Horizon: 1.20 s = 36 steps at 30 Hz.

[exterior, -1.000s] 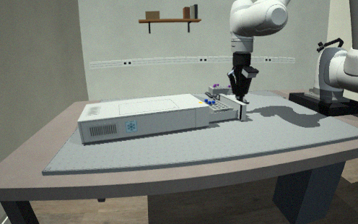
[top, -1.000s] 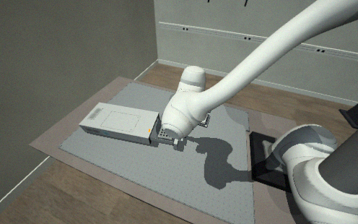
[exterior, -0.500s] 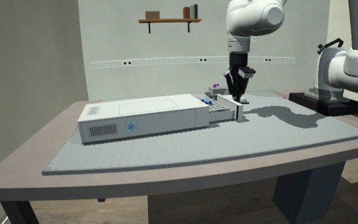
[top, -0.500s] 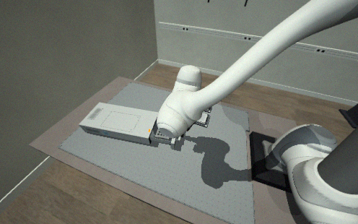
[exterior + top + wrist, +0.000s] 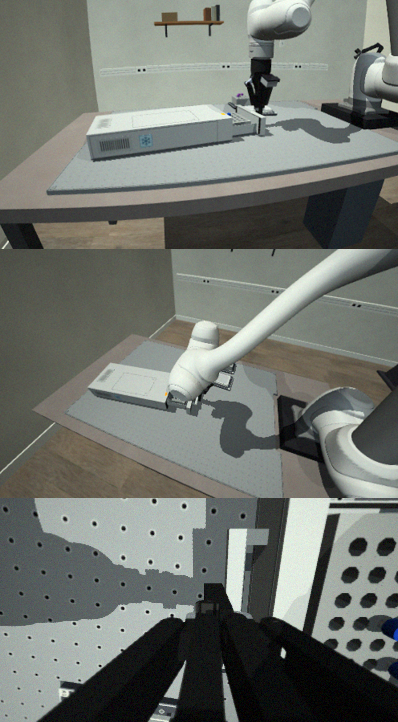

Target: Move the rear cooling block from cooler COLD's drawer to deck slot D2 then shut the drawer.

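My gripper is shut and empty, pointing down at the outer side of the drawer front, by the handle; any contact cannot be told. The drawer of the cooler COLD is partly out, and the lamp glows orange. The front block sits in the drawer with blue-capped tubes; its far part is out of view. The rear block, with purple-capped tubes, stands on the deck behind, seemingly in D2; its seating cannot be told.
Two deck slots, the nearer and the farther, show partly beyond the arm, which hides their left parts. The arm's base stands at the right. The perforated mat lies under the cooler.
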Available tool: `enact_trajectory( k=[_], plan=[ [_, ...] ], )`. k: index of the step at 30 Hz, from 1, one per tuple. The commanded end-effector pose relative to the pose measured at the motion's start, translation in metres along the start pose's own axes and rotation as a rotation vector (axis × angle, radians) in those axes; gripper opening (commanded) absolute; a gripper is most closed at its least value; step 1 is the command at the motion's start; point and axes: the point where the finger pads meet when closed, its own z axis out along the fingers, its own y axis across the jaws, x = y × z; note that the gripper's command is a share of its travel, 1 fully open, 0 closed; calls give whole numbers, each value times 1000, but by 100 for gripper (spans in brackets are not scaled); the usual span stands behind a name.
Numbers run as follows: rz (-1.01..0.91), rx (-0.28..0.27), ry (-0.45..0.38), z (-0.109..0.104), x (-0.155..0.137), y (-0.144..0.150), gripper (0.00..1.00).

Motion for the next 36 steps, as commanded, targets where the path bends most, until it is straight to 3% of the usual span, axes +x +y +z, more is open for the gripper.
enact_trajectory(
  k=[1,36],
  plan=[
    [3,-3,3,-1,3,5,10],
    [2,-4,2,-1,3,43,10]
  ],
)
